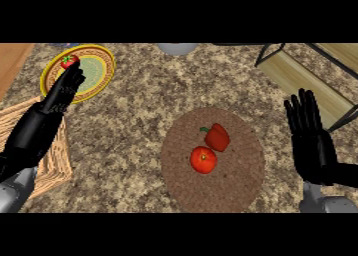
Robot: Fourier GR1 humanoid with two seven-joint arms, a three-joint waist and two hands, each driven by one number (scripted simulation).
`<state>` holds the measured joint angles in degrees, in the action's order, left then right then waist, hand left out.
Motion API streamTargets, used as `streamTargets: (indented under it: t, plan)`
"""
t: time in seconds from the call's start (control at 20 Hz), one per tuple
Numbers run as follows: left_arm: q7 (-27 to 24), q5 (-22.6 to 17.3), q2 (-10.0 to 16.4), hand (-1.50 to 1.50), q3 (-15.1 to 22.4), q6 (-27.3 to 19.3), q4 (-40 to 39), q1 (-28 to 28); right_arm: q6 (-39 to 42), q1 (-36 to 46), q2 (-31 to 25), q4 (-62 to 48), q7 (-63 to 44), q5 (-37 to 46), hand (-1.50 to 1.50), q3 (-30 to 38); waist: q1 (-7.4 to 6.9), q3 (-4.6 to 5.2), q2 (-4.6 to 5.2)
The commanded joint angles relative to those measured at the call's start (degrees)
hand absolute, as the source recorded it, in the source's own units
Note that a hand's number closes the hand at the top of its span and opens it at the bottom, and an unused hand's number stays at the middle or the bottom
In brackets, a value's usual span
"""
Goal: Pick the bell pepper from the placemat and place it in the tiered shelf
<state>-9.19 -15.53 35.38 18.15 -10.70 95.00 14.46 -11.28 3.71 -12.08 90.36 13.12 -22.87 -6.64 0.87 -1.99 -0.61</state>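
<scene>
Pepper: red with a green stem, lying on its side in the upper half of the placemat. A tomato sits just below it on the same mat; you cannot tell whether the two touch.

Shelf: wooden boards in a black frame, up and to the right of the placemat, well apart from it.

Right hand: just right of the placemat, fingers straight and spread, holding nothing.

Left hand: far to the left of the placemat, fingers straight and close together. Its tips lie over a plate, beside a small red fruit, and it clasps nothing.

Basket: left of the placemat, under the left forearm.

Handling, as a judgement: expect the pepper to be light, hollow and fairly stiff, with a smooth skin that may slip. Take hold across its broad body rather than by the stem. Come in from the side away from the tomato so that you do not nudge it. The right hand is the nearer to both pepper and shelf.
</scene>
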Motion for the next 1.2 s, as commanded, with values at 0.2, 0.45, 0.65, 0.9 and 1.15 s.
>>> streamTargets:
  t: [0.2,0.45,0.65,0.9,1.15]
  plan:
    - [11.9,-7.3,-5.0,0.0,-0.5,-3.1,-12.1,-9.0,9.8,10.8,-15.7,-1.3,1.1,6.9,1.5,1.9,-3.56,2.19,2.15]
    - [17.2,-11.5,-8.6,0.0,-0.2,-3.3,-14.1,-10.8,10.1,12.1,-24.4,-14.8,-7.6,14.2,1.5,1.7,-5.23,2.08,2.82]
    - [19.8,-11.8,-9.3,0.0,-0.5,-3.0,-16.7,-9.0,18.7,16.8,-24.6,-19.7,-1.1,13.6,-1.5,-0.6,-4.42,1.9,2.41]
    - [21.6,-11.4,-9.6,0.0,-1.5,-4.8,-15.5,-9.8,32.9,19.2,-29.3,-20.3,1.1,12.2,-1.5,-3.4,-3.09,1.98,1.2]
    - [21.6,-12.4,-9.6,0.0,-3.3,-2.6,-17.6,-9.2,39.8,25.7,-30.0,-19.7,-3.9,13.4,-1.5,-6.7,-2.34,2.05,0.88]
